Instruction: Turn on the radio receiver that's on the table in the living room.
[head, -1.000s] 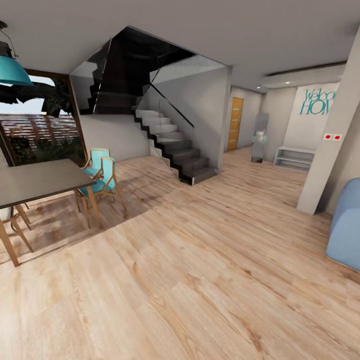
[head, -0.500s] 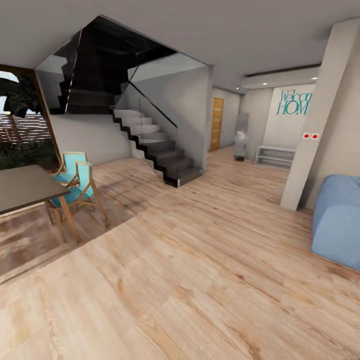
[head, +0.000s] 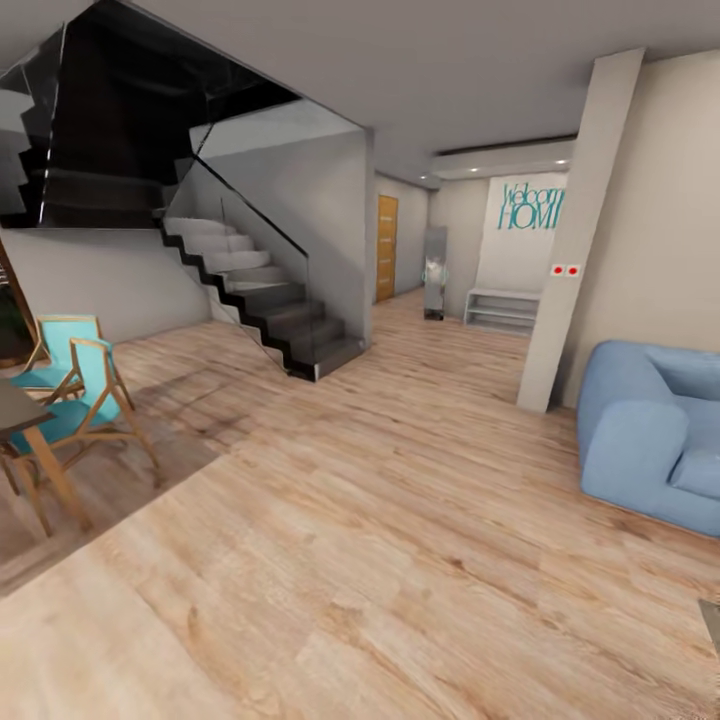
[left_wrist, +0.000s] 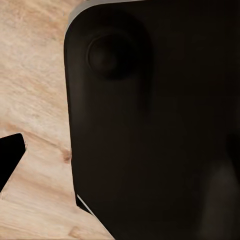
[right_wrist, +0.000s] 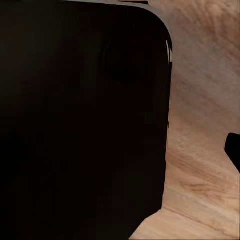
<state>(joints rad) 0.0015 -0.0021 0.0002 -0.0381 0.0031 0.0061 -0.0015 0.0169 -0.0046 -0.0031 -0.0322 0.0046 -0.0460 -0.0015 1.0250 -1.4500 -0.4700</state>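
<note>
Searching for the radio receiver is the step in hand, by my read; neither it nor the table can be made out yet, so its spot relative to the jaws can't be given. Nearest living-room cue in the head view is the blue sofa (head: 655, 440) on the robot's right, with a thin grey corner (head: 712, 622) low at the frame edge that might be furniture, too little to tell. Suggest swinging the base right around the sofa end, over the wood floor (head: 380, 560), keeping clear of the beige pillar (head: 570, 240). Staircase (head: 255, 290) and teal chairs (head: 75, 385) sit off to the left, not on that line. Both wrist views look onto a dark panel (left_wrist: 160, 125) over floor; whether either pair of jaws is apart or together, cannot tell. Keep arms tucked until the table shows.
</note>
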